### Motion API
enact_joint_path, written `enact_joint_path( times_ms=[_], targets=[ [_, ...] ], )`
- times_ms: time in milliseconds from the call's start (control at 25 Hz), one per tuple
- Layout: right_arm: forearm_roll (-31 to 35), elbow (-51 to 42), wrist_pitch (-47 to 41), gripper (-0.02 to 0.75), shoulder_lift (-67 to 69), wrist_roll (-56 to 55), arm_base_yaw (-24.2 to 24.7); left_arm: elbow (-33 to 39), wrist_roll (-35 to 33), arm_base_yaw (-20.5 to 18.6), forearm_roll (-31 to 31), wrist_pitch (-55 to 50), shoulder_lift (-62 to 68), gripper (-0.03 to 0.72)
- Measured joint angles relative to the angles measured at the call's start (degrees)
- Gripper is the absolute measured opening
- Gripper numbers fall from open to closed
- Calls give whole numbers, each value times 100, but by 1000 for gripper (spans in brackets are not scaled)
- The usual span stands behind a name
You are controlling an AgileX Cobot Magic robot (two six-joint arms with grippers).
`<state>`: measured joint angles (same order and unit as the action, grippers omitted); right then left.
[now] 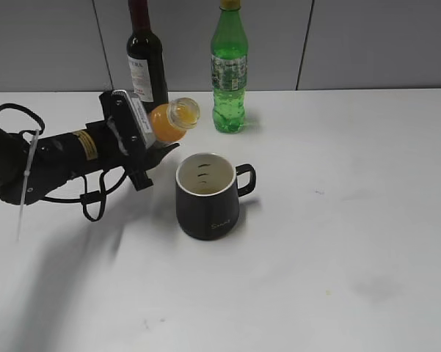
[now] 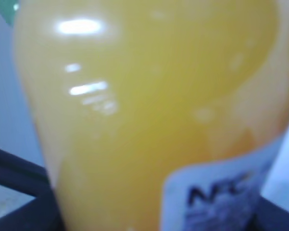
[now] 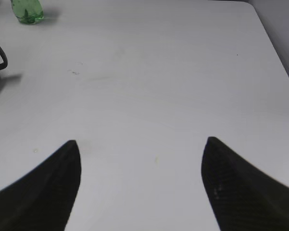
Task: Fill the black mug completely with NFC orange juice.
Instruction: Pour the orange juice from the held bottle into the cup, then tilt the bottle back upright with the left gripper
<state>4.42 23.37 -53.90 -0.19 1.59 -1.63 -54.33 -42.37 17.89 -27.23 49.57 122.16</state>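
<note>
Here, your left gripper point(image 1: 148, 136) was clamped around the small clear juice bottle point(image 1: 169, 121), holding it tipped on its side with its wide open mouth pointing toward the black mug point(image 1: 208, 196). The bottle's mouth was up in the air, just beside and above the mug's white rim. The orange juice point(image 2: 149, 110) looked thick and smooth through the shiny plastic, with a white label point(image 2: 216, 197) near the bottom. The squat, dull-black mug stood upright on the white table point(image 1: 337, 257), its loop handle on the right. Your right gripper point(image 3: 142, 185) hung over bare table, its two dark pointed fingers point(image 3: 53, 183) spread wide with nothing between them.
</note>
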Motion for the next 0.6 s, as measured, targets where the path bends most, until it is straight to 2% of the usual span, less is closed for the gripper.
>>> enact_joint_path(
  times_ms=[240, 600],
  targets=[
    [0, 0, 0, 591, 0, 0, 0, 0, -856, 6, 323, 153, 0, 471],
    [0, 0, 0, 591, 0, 0, 0, 0, -2055, 6, 455, 344, 0, 471]
  ],
)
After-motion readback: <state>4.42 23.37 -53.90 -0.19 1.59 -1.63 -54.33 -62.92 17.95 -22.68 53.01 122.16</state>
